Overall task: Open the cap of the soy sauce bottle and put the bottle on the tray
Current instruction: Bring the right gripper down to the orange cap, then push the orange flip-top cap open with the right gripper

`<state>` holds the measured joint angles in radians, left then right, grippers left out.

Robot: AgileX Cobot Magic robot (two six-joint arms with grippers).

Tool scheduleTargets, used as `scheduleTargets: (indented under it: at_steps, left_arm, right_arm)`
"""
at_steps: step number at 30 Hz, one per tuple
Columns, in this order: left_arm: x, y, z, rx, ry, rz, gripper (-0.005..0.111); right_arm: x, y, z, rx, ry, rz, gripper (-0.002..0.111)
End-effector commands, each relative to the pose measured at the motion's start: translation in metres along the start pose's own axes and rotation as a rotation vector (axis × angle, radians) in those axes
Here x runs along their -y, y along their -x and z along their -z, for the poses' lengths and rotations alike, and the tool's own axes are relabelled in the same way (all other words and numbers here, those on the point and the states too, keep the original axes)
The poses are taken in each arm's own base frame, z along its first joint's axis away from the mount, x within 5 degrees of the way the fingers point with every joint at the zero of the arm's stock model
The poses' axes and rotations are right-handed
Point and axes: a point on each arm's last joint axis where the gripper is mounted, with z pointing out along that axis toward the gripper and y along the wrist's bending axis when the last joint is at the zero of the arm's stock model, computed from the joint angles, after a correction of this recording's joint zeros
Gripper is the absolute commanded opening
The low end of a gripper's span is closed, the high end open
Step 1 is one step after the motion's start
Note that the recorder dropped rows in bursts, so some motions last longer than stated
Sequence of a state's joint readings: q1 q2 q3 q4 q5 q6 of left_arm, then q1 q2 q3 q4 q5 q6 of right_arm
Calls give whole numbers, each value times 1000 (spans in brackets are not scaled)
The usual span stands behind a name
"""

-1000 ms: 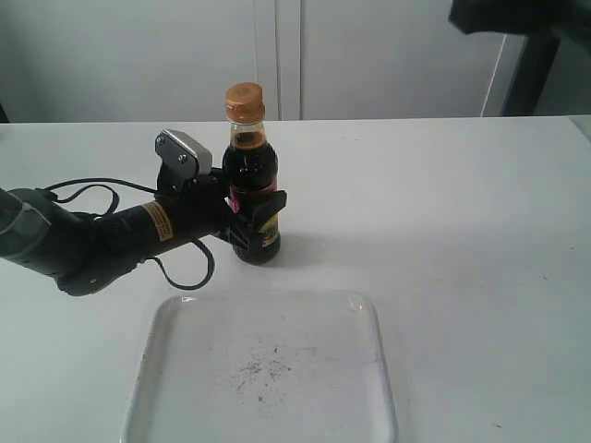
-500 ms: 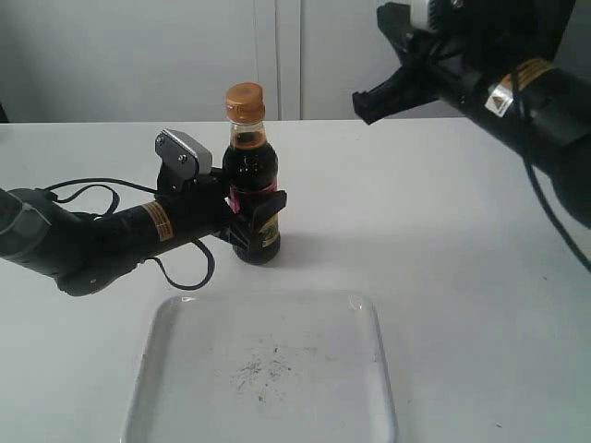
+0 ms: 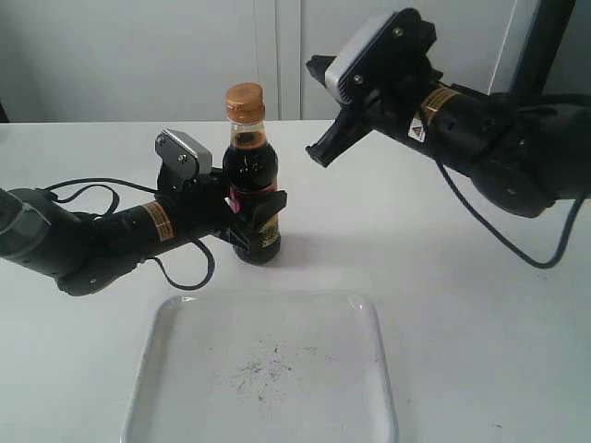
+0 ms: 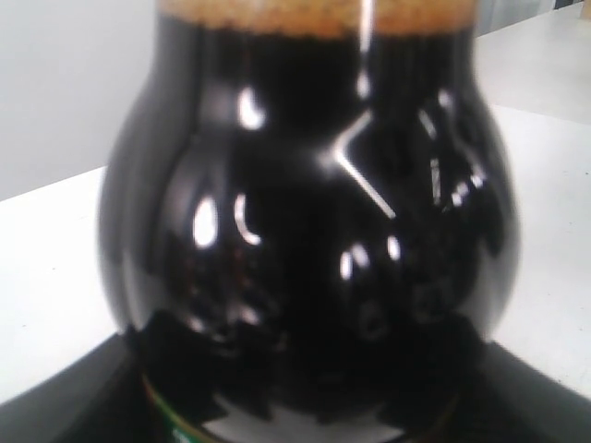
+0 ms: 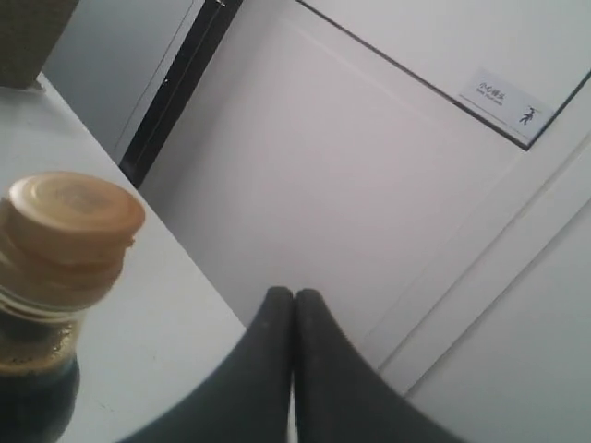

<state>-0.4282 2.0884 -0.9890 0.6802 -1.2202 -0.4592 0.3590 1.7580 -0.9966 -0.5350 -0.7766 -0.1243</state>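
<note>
My left gripper (image 3: 251,219) pinches the bottle (image 3: 252,189) low on its label, upright near the table's far edge behind the tray (image 3: 172,318). Right gripper (image 3: 319,154), jaws pressed together, hangs beside the cap (image 3: 245,96). The glass looks slick and heavy, so I'd grip it firmly.

We see a white table (image 3: 462,305). The soy sauce bottle (image 3: 252,198) stands upright on it, cap (image 3: 245,96) shut. The tray (image 3: 263,369) lies flat just in front of the bottle, apart.
</note>
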Motion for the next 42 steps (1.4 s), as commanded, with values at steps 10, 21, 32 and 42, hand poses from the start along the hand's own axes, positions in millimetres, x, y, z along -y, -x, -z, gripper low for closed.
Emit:
scheduleTargets:
  at_steps: [10,21,32,42]
  left_arm:
    - [5,1,0,-7,-42,-16,0]
    - [5,1,0,-8,-44,-17,0]
    - [5,1,0,-8,-44,-17,0]
    - [5,1,0,-8,-44,-17,0]
  right_arm:
    - [-7,-19,-37,18,130,197,0]
    - [-12,-29,-53,55,198,281,0]
    - [-15,-26,-55,139,206,274,0]
    - [-15,-20,-55,203,204,276,0]
